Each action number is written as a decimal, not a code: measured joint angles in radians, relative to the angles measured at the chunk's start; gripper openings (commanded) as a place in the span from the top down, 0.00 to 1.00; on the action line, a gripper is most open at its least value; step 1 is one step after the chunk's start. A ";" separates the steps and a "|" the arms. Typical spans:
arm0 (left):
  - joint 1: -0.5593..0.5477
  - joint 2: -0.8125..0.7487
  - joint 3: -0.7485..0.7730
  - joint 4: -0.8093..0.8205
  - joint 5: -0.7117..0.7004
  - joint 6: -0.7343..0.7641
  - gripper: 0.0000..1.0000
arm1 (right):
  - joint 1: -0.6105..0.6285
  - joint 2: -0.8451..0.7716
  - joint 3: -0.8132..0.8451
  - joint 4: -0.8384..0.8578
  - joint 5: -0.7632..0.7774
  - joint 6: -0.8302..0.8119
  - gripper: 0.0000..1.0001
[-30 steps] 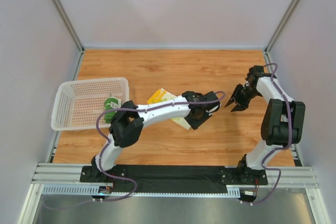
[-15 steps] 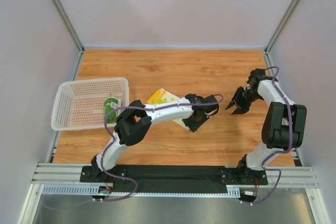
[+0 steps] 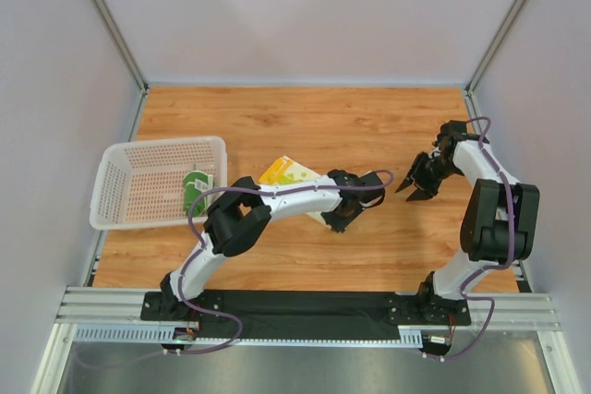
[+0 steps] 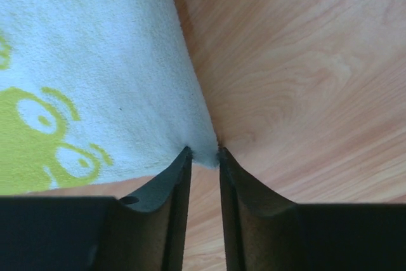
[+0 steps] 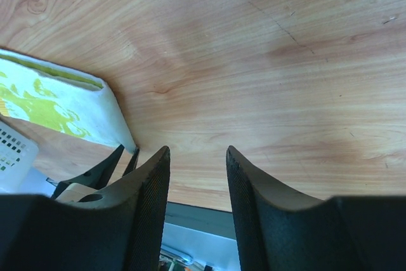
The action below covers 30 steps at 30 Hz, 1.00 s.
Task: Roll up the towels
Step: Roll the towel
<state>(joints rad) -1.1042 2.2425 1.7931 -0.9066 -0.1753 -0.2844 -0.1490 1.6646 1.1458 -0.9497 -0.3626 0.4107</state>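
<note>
The lime-yellow towel lies at mid-table, partly under my left arm; its pale underside with lime circle prints covers the left part of the left wrist view. My left gripper is shut on that towel's corner, which sits pinched between the fingertips just above the wood. In the right wrist view the same towel lies on the table, with the left gripper's fingertips at that corner. The dark green towel lies rolled inside the basket. My right gripper hovers open to the right, empty.
A white mesh basket stands at the left edge of the wooden table. Grey walls enclose the table on three sides. A black base rail runs along the near edge.
My left gripper has slid left and lower onto the lime-yellow towel's near corner and narrowed its jaws on it. The right gripper shifted slightly and stays open.
</note>
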 measured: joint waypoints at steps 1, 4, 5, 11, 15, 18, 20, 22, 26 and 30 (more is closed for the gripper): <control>0.000 -0.004 -0.008 0.008 -0.008 0.003 0.81 | 0.001 0.000 0.000 0.000 -0.006 0.000 0.57; 0.001 -0.014 -0.027 0.026 -0.028 0.006 0.96 | 0.007 0.001 0.000 0.003 -0.032 0.000 0.57; 0.003 -0.019 -0.034 0.031 -0.029 0.006 0.98 | 0.012 0.002 0.000 0.005 -0.043 0.000 0.56; 0.019 -0.056 -0.085 0.073 0.000 0.006 1.00 | 0.063 0.037 -0.003 0.015 -0.117 0.014 0.53; 0.047 -0.107 -0.153 0.094 0.018 0.001 1.00 | 0.137 0.071 -0.019 0.061 -0.182 0.061 0.49; 0.069 -0.151 -0.182 0.092 0.032 -0.001 1.00 | 0.195 0.092 -0.026 0.102 -0.231 0.104 0.48; 0.085 -0.175 -0.182 0.095 0.049 -0.002 1.00 | 0.226 0.104 -0.024 0.126 -0.256 0.129 0.47; 0.098 -0.196 -0.182 0.096 0.068 -0.007 1.00 | 0.255 0.123 -0.011 0.137 -0.268 0.149 0.47; 0.116 -0.222 -0.182 0.098 0.100 -0.027 1.00 | 0.307 0.165 0.022 0.164 -0.282 0.181 0.47; 0.123 -0.231 -0.186 0.100 0.123 -0.040 1.00 | 0.343 0.195 0.022 0.197 -0.298 0.214 0.46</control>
<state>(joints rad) -0.9810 2.0113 1.6070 -0.8070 -0.0525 -0.3241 0.1936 1.8599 1.1679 -0.7528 -0.6601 0.6247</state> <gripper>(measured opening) 0.007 0.532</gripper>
